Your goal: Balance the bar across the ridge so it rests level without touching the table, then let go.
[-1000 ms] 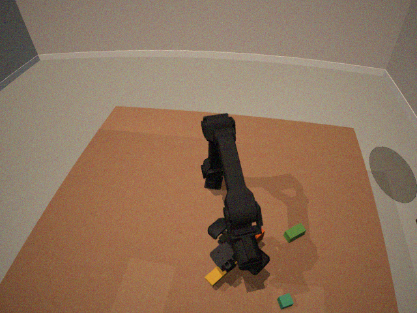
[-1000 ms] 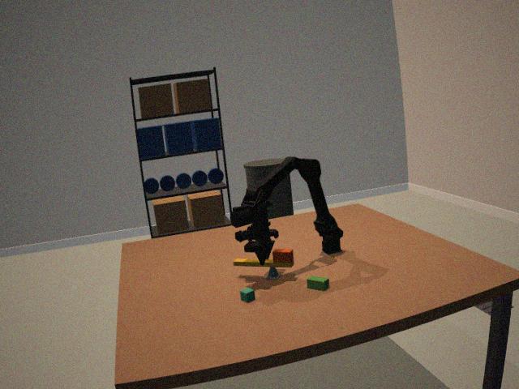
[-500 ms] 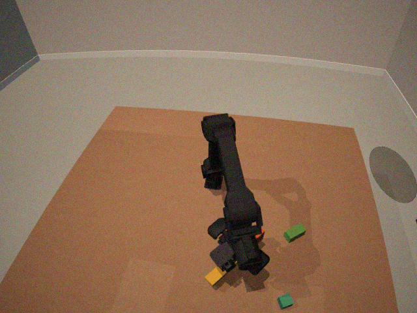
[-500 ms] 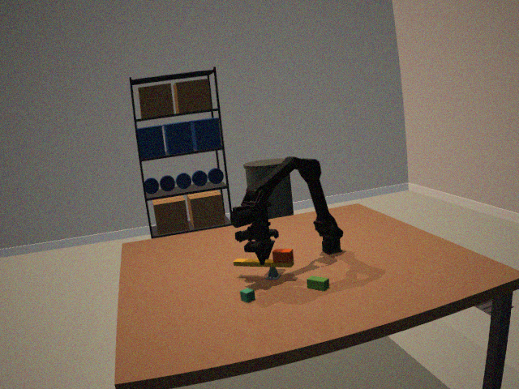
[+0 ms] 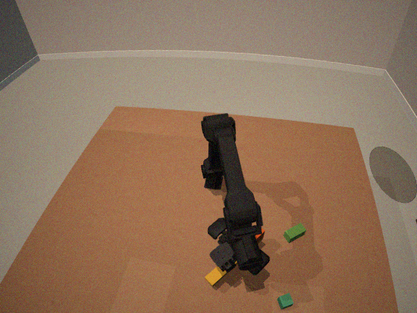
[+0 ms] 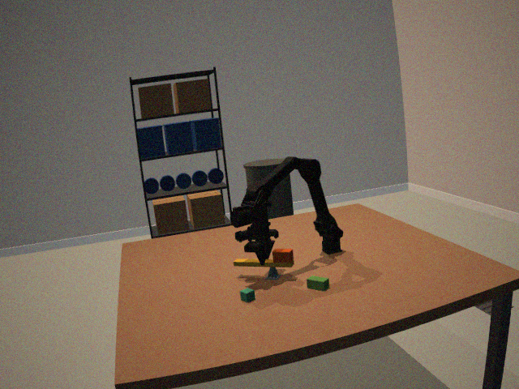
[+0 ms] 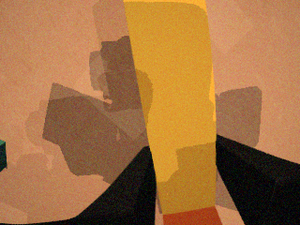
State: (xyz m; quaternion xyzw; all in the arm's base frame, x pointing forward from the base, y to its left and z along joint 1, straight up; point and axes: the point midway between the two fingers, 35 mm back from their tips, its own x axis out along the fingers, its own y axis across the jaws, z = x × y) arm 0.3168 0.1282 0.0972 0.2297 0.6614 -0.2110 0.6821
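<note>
The yellow bar [image 5: 214, 276] [image 6: 245, 262] [image 7: 173, 84] carries an orange-red block [image 5: 259, 235] [image 6: 282, 255] [image 7: 192, 218] on its end nearer the arm's base. The bar looks close to level and clear of the table. The small blue-grey ridge [image 6: 272, 274] stands under it, between the fingers and the block's far side. The bar seems to touch the ridge's top, but the exact contact is too small to tell. My gripper [image 6: 263, 261] [image 7: 182, 148] is shut on the bar, one finger at each long side, beside the block. The arm hides the bar's middle in the top view.
A green block [image 5: 294, 232] [image 6: 317, 283] lies on the table [image 5: 151, 202] [image 6: 188, 327] to one side of the ridge. A small teal cube [image 5: 285, 300] [image 6: 247, 295] [image 7: 2, 156] stands farther from the arm's base. A shelf rack and a grey drum stand beyond the table.
</note>
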